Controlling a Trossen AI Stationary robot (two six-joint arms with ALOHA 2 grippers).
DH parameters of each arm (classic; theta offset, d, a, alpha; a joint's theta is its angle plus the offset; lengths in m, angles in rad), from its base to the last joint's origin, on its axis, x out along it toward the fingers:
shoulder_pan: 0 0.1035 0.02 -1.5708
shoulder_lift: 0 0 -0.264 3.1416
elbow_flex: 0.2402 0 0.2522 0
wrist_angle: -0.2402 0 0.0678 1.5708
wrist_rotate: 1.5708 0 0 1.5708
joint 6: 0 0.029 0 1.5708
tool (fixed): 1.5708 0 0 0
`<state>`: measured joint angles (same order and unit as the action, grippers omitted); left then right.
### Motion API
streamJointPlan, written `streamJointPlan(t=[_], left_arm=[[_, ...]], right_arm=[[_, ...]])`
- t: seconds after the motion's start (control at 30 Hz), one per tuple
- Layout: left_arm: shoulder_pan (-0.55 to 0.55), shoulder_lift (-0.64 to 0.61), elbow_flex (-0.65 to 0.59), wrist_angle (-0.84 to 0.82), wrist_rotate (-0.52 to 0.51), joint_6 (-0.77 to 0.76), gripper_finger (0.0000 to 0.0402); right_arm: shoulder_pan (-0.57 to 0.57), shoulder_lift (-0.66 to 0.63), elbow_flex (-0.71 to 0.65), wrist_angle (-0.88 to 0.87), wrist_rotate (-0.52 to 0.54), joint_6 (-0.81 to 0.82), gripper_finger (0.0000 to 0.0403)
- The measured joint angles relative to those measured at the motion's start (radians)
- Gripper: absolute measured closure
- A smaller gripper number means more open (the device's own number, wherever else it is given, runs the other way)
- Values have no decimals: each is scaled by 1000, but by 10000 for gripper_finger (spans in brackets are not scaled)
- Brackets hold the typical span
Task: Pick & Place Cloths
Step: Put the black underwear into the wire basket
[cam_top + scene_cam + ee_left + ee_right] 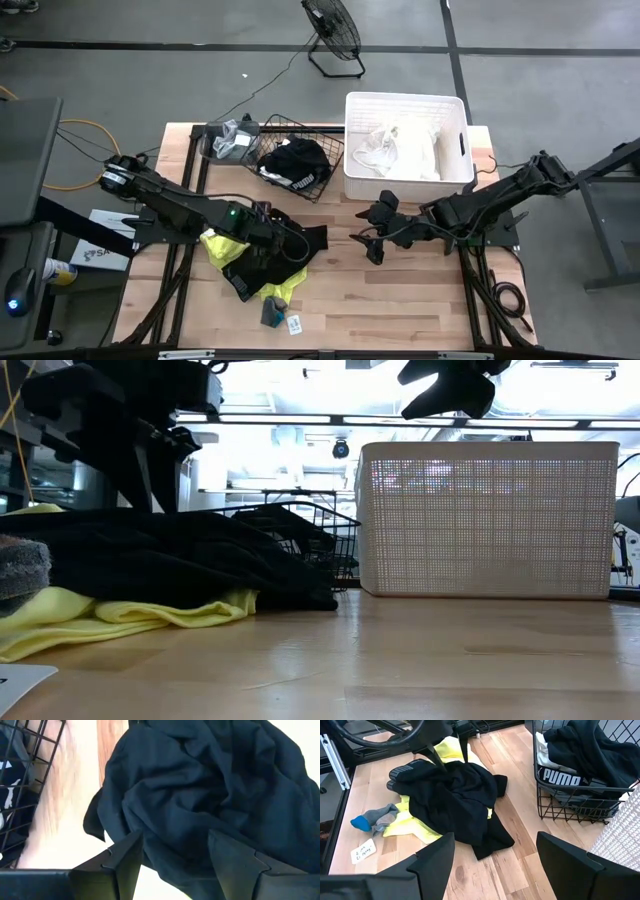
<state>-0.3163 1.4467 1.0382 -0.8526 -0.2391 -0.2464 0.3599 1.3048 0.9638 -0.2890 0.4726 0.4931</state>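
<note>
Beside the basket — black cloth crumpled, directionless.

overhead, table-level, two wrist views

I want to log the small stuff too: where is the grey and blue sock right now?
In the high view the sock lies on the table's near edge, just below the yellow cloth, beside a small white tag.

Robot lab (concrete floor, fan)
</note>
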Motion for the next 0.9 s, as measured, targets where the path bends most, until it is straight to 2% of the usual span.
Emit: streamJointPlan(t=[0.6, 0.73, 0.9], left_arm=[[3, 114, -1, 7, 41, 42, 188], [3, 125, -1, 9, 42, 44, 218], [3, 132, 0, 13, 42, 43, 293]], right_arm=[[0, 0, 0, -7, 0, 6, 128], [0, 0, 0, -8, 0, 6, 128], [0, 0, 0, -8, 0, 7, 128]])
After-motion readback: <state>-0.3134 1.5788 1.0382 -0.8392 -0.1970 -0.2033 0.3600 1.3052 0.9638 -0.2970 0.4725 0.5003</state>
